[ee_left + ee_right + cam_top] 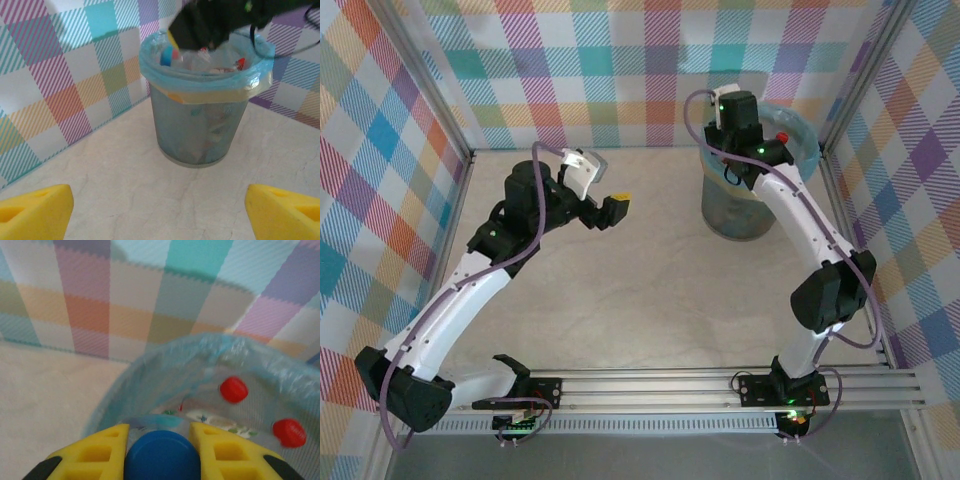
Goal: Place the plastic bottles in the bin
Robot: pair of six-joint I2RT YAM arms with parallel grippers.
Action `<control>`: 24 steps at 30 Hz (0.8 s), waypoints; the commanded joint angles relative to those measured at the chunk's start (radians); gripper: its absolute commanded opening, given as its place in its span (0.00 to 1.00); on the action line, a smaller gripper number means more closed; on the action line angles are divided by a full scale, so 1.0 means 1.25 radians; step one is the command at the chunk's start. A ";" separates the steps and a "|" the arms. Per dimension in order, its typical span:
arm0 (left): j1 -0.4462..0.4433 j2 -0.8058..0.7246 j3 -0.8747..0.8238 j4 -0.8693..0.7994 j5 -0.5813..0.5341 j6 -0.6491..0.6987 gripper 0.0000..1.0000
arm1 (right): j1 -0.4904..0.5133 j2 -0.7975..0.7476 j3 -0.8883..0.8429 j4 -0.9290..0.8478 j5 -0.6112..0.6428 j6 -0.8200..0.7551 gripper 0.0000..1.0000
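L arm reaches from the near-left corner across the tabletop (650, 290). The left claw (615, 210) hangs over bare surface left of centre, aimed twd the bin. Its wrist cam has both yellow fingers (35, 210) at the bottom corners, spread wide w/ nothing btwn them.

Past it, at the far-right of the tabletop near the plaid wall (620, 60), stands the bin (740, 215), upright. Its light-blue liner is folded over the rim, and colours from the contents show dimly thru the side.

R arm stretches from the near-right base up over the bin. The right claw (159, 432) sits just above the opening, at the rim's left side, pressed in on a blue-capped bottle (160, 460). One yellow finger sits each side of the cap, touching it. The bottle's body below the cap is hidden, so can't tell how it hangs.

Inside the bin, further back, lie other bottles (233, 389). Two red caps are plain to see, plus some labels, too blurred to read.
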 commanded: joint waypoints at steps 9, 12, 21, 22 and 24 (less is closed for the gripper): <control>0.007 -0.026 -0.019 0.023 -0.013 -0.037 0.89 | -0.072 -0.068 -0.068 -0.080 -0.081 0.151 0.67; 0.007 -0.023 -0.017 0.021 -0.012 -0.043 0.89 | -0.071 -0.112 -0.057 -0.114 -0.116 0.174 0.73; 0.007 -0.015 -0.011 0.021 -0.023 -0.051 0.89 | -0.071 -0.233 -0.067 -0.079 -0.140 0.214 0.64; 0.007 -0.015 -0.013 0.021 -0.025 -0.052 0.89 | -0.071 -0.228 -0.068 -0.070 -0.151 0.210 0.59; 0.007 -0.009 -0.014 0.021 -0.030 -0.054 0.89 | -0.073 -0.195 -0.050 -0.066 -0.179 0.206 0.47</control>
